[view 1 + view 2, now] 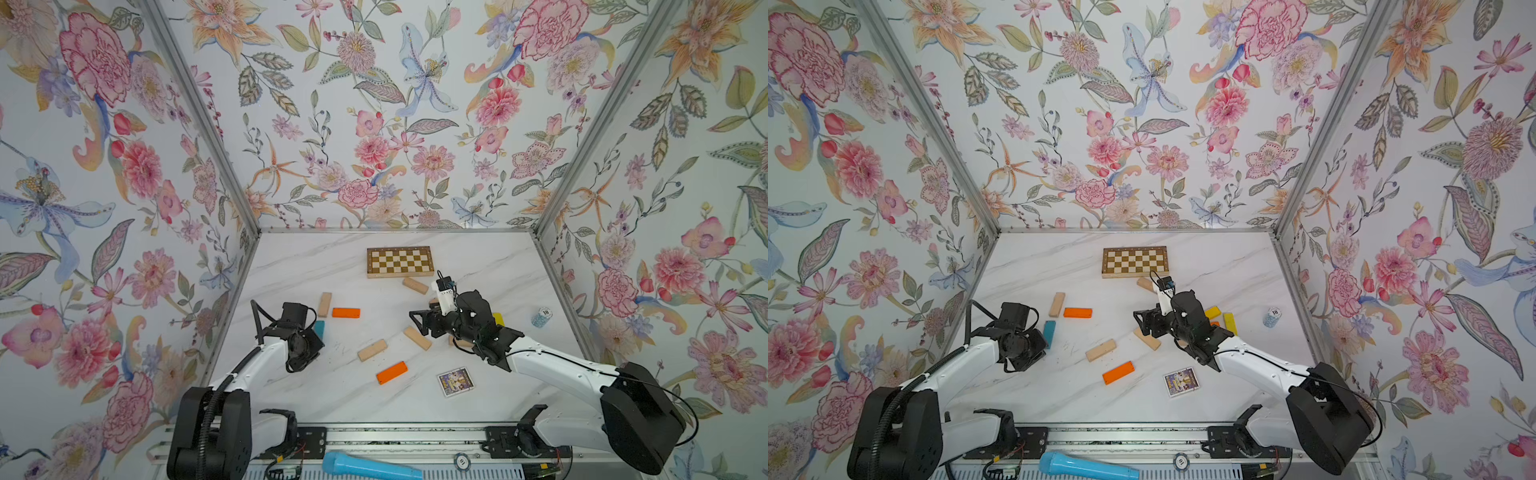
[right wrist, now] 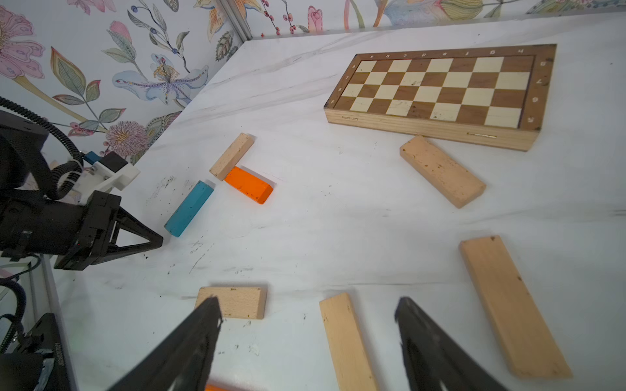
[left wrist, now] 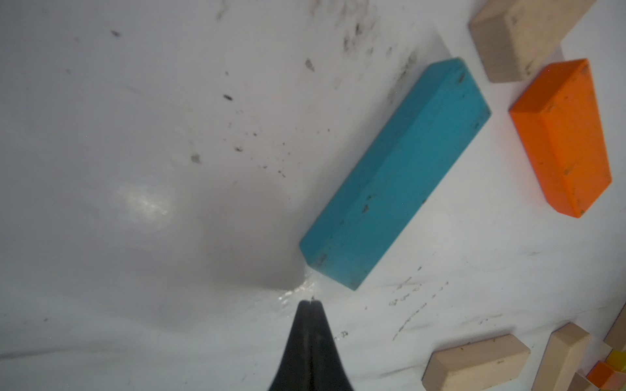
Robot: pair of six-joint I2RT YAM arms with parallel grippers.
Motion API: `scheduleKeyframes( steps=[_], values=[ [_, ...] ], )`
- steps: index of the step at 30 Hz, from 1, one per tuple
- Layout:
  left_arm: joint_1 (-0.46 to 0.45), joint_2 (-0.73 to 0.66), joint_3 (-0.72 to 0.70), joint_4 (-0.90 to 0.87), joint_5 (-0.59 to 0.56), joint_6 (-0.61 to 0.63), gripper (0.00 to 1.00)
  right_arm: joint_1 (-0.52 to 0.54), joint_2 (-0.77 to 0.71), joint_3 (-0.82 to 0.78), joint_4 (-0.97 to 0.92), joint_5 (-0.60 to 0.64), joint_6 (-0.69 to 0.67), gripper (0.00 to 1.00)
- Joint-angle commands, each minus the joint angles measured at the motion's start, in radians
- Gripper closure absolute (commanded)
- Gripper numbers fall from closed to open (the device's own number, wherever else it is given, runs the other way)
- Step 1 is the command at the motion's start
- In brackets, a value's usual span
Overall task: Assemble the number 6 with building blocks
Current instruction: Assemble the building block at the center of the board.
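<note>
Toward 9 o'clock from the middle of the worktop [image 1: 316, 266] we find the only blocks that sit together. A pale wooden block [image 1: 324, 304] meets an orange block [image 1: 345, 312] at a corner, and the teal block [image 1: 319, 329] lies just beside them on their 6 o'clock side. We take this as perhaps the first corner of the 6. No numeral can be read yet.

The left hand [image 3: 311, 304] has its jaws pressed together on nothing. Its tip is just beside the near end of the teal block, and we cannot tell whether it touches. We judge a nudge with the closed tip to be the step in hand.

The right hand [image 2: 308, 304], at 3 o'clock, has its jaws wide apart and empty, over a second pale block [image 2: 346, 342] that lines up with the gap between its fingers.

Everything else lies loose. A third pale block [image 1: 372, 350] and a second orange block [image 1: 391, 372] are toward 6 o'clock. A fourth pale block [image 1: 415, 285] is near the chessboard [image 1: 400, 262] at 12 o'clock. A yellow block [image 1: 1230, 323] is just beyond the right arm. We think nearly all the work is left: gathering the scattered blocks and laying out the strokes and the closed loop.
</note>
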Motion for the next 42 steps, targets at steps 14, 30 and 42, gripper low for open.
scheduleKeyframes(
  steps=[14,30,42],
  values=[
    [0.067,0.068,-0.021,0.069,0.029,0.068,1.00,0.018,-0.022,0.003,-0.003,0.010,-0.023,0.17],
    [0.068,0.089,-0.021,0.112,0.069,0.062,1.00,0.022,-0.016,0.014,-0.016,0.019,-0.014,0.17],
    [0.084,0.104,0.002,0.097,0.066,0.091,1.00,0.025,-0.016,0.017,-0.020,0.022,-0.014,0.17]
  ],
)
